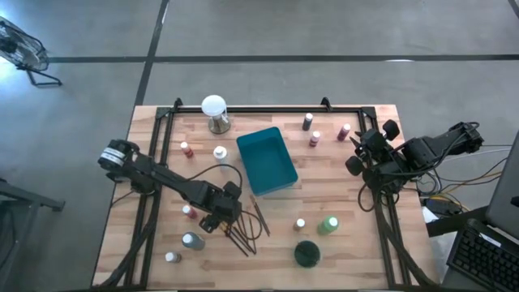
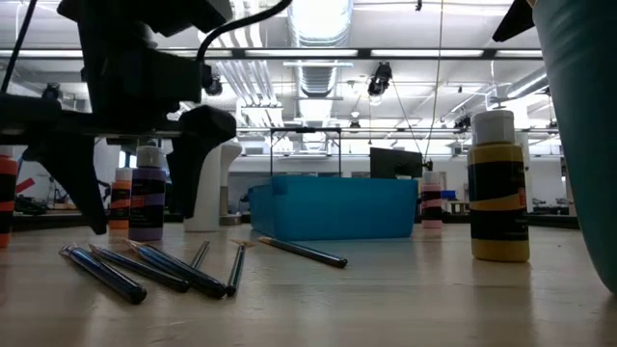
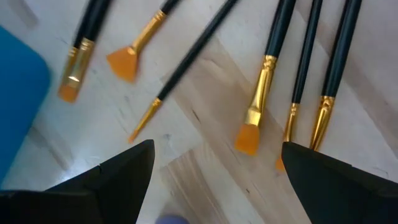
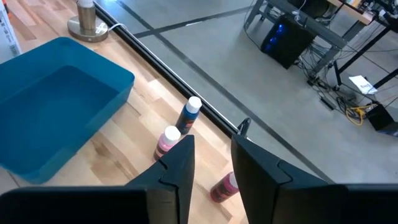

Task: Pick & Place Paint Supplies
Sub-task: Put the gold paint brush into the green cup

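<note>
Nearest you in the low view, a cluster of dark-handled brushes (image 2: 164,268) lies flat on the wooden surface (image 1: 340,251), with a yellow bottle (image 2: 498,185) standing at 3 o'clock of them. Your left gripper (image 1: 220,214) hovers directly over those brushes, just off the teal tray (image 1: 266,161) toward 7 o'clock. Its fingers (image 3: 118,177) are spread wide and hold nothing; the wrist view shows gold ferrules and orange bristles on the bare wood between them.

Your right gripper (image 1: 358,154) waits at the surface's 3 o'clock edge, fingers (image 4: 177,163) set narrowly apart and empty. Three small bottles (image 4: 168,141) stand just beyond them, near the far rail.

Other white-capped bottles are scattered: two (image 1: 203,151) at 9 o'clock of the tray, a few (image 1: 190,240) near the 7 o'clock corner, and a green one (image 1: 328,225) at 5 o'clock. A white globe (image 1: 214,107) on a metal base stands at 11 o'clock of the tray.
</note>
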Tool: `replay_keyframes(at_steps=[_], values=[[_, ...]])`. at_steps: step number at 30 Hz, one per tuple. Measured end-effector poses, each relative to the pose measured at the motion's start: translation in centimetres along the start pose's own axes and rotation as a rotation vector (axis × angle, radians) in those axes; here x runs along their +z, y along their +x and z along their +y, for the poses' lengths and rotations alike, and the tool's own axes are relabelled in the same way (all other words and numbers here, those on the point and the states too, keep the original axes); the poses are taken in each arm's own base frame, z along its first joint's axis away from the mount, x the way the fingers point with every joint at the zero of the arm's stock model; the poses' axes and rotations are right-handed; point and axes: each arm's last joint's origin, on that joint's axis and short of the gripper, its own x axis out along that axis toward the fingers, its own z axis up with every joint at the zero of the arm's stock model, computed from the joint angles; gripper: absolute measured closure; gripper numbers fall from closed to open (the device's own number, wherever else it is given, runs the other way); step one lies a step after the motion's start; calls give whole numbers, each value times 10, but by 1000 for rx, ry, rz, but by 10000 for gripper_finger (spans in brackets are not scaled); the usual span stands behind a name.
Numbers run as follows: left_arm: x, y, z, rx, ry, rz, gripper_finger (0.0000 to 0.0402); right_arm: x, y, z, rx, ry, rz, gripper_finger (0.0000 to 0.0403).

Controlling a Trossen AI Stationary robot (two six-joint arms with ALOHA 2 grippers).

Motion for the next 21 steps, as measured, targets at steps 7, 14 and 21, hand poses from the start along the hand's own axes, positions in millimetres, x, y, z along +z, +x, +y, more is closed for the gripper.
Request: replay_keyframes(at_steps=[7,14,21], values=[[0,6,-1,1,20,14,46,0,0,0,0,0,0,318],[1,13,-1,-3,37,31,46,0,0,0,0,-3,0,345],[1,17,-1,2,60,38,49,0,0,0,0,-6,0,361]])
